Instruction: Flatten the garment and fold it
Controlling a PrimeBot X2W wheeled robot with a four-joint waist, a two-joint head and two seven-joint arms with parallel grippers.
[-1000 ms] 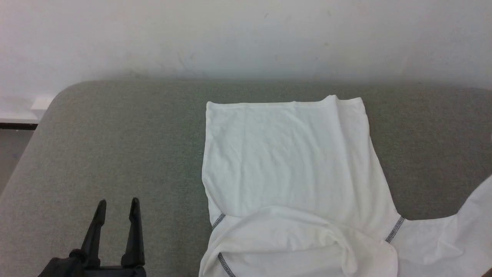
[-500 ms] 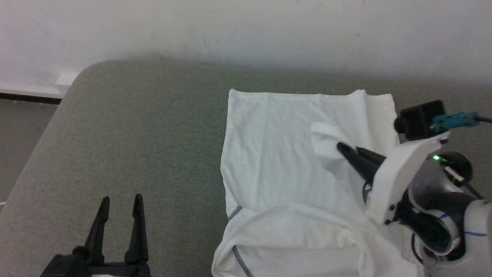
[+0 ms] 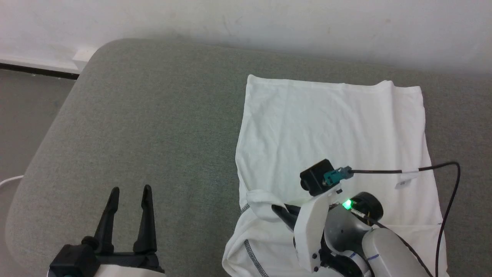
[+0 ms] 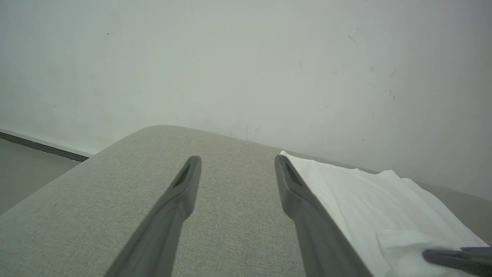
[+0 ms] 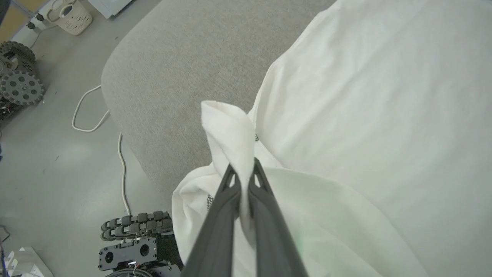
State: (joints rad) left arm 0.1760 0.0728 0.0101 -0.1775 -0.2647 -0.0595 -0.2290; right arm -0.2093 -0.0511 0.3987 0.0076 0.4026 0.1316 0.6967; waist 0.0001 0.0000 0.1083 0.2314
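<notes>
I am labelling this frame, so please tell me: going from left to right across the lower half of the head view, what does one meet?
White cable on the floor → left gripper, open → right gripper, shut on the garment → black wrist camera → black cable.

Grey cushion [image 3: 153, 115] w/ white wall [image 3: 269, 19] behind; white cable [image 5: 122, 169], basket [image 5: 75, 17] on floor [image 5: 57, 173].

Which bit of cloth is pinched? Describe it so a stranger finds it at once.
Start at the grey cushion and find the white garment spread on its right half. At the garment's near left edge, the right gripper is shut on a small raised fold. It alone stands up off the flat cloth, beside a grey zigzag seam.
</notes>
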